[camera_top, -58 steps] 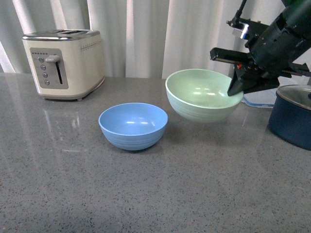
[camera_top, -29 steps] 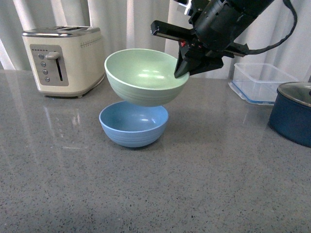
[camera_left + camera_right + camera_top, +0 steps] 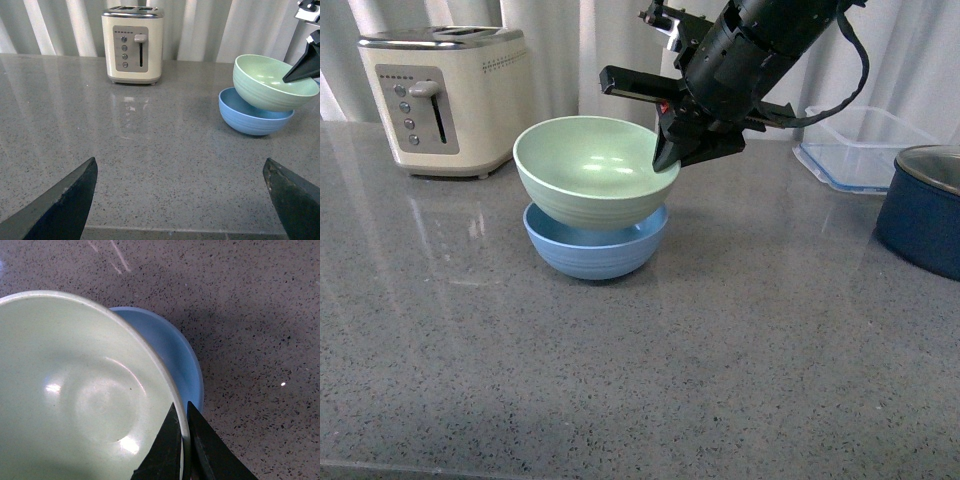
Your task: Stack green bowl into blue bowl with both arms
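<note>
The pale green bowl (image 3: 585, 170) hangs tilted over the light blue bowl (image 3: 595, 252), its base dipping inside the blue rim and its body offset a little to the left. My right gripper (image 3: 663, 160) is shut on the green bowl's right rim. The right wrist view shows the gripper (image 3: 181, 407) pinching that rim, one finger inside the green bowl (image 3: 85, 390) and one outside, with the blue bowl (image 3: 172, 350) showing beneath. My left gripper (image 3: 180, 162) is open and empty over bare counter, well short of the green bowl (image 3: 272, 85) and blue bowl (image 3: 250, 120).
A cream toaster (image 3: 445, 95) stands at the back left. At the right are a clear container with a blue rim (image 3: 855, 150) and a dark blue lidded pot (image 3: 925, 220). Grey speckled counter (image 3: 720, 380) spreads in front of the bowls.
My right gripper carried the green bowl from the right, leftward over the blue bowl, then lowered it until its base sank into the blue bowl.
</note>
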Robot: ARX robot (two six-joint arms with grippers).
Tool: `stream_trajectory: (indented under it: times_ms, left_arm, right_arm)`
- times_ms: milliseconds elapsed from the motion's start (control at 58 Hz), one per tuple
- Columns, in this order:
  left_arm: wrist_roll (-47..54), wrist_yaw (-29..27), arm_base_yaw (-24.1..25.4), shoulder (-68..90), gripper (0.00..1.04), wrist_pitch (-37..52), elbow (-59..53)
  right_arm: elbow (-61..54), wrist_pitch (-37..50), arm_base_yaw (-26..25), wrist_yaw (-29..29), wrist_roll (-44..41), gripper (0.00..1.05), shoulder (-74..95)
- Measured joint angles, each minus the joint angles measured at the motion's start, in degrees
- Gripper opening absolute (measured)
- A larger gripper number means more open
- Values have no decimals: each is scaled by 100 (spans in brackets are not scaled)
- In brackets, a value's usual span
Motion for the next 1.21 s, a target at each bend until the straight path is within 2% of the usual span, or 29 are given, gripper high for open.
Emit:
stream_trajectory:
  times_ms: [483,534,810,897,1069,1121,1207]
  left_arm:
    - [0,0,0,0,98,0,0]
    - [0,0,0,0,98,0,0]
    - [0,0,0,0,98,0,0]
    - [0,0,0,0,98,0,0]
    - [0,0,0,0,98,0,0]
    - [0,0,0,0,98,0,0]
    - [0,0,0,0,98,0,0]
  right_arm:
    - [96,0,20,-81,-42,1,232]
    - [114,4,20,-92,-39,6,232]
    - [44,216,-74,-157,136,48,173]
    - [-280,337,-199,-173,181,66,-96]
    - [-1078,592,-501,-197,234,92,-929]
    - [-1360,675,-605,-188,238,97,-1220]
    - [-2090,850,-872,-186,205,94,-1945]
